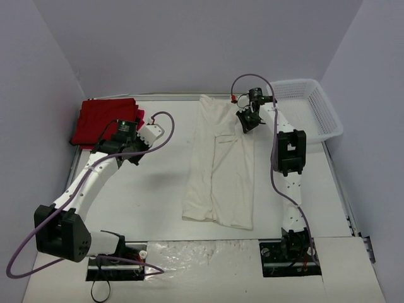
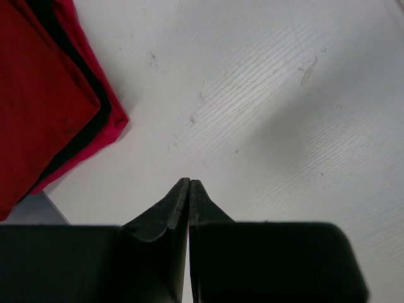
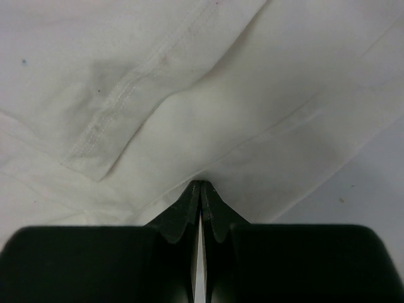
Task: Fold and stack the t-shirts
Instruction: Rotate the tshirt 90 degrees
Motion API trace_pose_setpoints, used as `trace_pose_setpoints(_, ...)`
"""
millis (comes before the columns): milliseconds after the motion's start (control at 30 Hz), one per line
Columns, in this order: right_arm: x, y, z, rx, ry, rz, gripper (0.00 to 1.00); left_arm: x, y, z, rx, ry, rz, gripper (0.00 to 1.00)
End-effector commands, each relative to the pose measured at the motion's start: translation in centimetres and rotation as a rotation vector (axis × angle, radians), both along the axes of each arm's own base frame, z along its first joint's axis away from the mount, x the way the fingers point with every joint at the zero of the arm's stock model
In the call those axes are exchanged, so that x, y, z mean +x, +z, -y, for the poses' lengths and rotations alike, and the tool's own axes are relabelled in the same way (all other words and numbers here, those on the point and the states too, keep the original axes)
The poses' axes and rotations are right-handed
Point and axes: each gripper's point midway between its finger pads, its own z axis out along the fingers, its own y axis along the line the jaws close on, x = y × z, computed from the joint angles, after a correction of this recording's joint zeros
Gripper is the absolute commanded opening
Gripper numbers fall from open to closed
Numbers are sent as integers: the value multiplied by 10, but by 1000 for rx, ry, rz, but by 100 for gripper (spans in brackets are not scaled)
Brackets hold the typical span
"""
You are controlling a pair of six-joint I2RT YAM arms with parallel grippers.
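A cream-white t-shirt (image 1: 218, 164) lies partly folded into a long strip in the middle of the table. It fills the right wrist view (image 3: 189, 76), with a stitched hem showing. My right gripper (image 1: 247, 123) is at the shirt's upper right edge. It (image 3: 201, 184) is shut, with a puckered fold of the white cloth at its tips. Folded bright red t-shirts (image 1: 104, 121) are stacked at the far left, with a dark layer between them in the left wrist view (image 2: 44, 95). My left gripper (image 1: 131, 153) is shut and empty over bare table (image 2: 189, 183), just right of the red stack.
A white plastic mesh basket (image 1: 334, 126) stands at the far right corner, behind the right arm. Purple cables loop off both arms. Grey walls close in the left, back and right sides.
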Motion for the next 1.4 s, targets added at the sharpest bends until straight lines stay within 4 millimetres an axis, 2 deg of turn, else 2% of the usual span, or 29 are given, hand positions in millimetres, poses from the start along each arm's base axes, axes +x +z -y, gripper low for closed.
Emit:
trace_pose_setpoints(0,-17,-36,3,-61,22,-97,0,14,9,5,-39,7,33,2)
trace_pose_setpoints(67,-15,-45,-2,-72,33,-101,0,18,5,3,-34,14,25,2)
trace_pose_setpoints(100,-7,-40,-5,-72,38,-76,0,21,4,3,-39,14,27,2)
trace_pose_setpoints(133,-6,-46,-9,-74,44,-78,0,23,1,2,-40,18,17,2)
trace_pose_setpoints(200,2,-47,-15,-70,48,-59,0,25,-1,2,-46,22,11,2)
trace_pose_setpoints(267,22,-45,-25,-52,56,-7,0,28,-4,3,-49,24,5,2)
trace_pose_setpoints(300,22,-45,-26,-52,59,-4,0,28,-6,3,-47,23,1,2)
trace_pose_setpoints(367,37,-47,-33,-67,67,44,0,31,-8,3,-44,23,-6,2)
trace_pose_setpoints(700,98,-26,-65,-129,70,346,0,41,-27,-3,-19,57,-60,3)
trace_pose_setpoints(867,112,-13,-64,-189,43,431,0,42,-31,-5,-11,68,-68,3)
trace_pose_setpoints(967,117,14,-56,-210,-2,481,0,42,-29,-5,-16,77,-57,4)
trace_pose_setpoints(1000,117,32,-54,-204,-17,513,0,43,-27,-6,-17,84,-49,4)
trace_pose_setpoints(1067,118,54,-54,-190,-39,551,0,45,-19,-7,-23,98,-26,4)
trace_pose_setpoints(1100,118,81,-55,-175,-47,589,0,45,-16,-7,-24,101,-18,4)
trace_pose_setpoints(1167,114,103,-54,-166,-59,612,0,47,-9,-8,-26,106,10,5)
trace_pose_setpoints(1200,111,134,-54,-149,-68,651,0,47,-6,-8,-29,110,18,6)
trace_pose_setpoints(1267,101,148,-51,-143,-78,651,0,47,1,-7,-37,108,39,8)
trace_pose_setpoints(1300,90,166,-46,-144,-86,662,0,46,6,-7,-43,108,51,9)
trace_pose_setpoints(1367,75,175,-40,-155,-89,653,0,43,10,-5,-57,102,58,13)
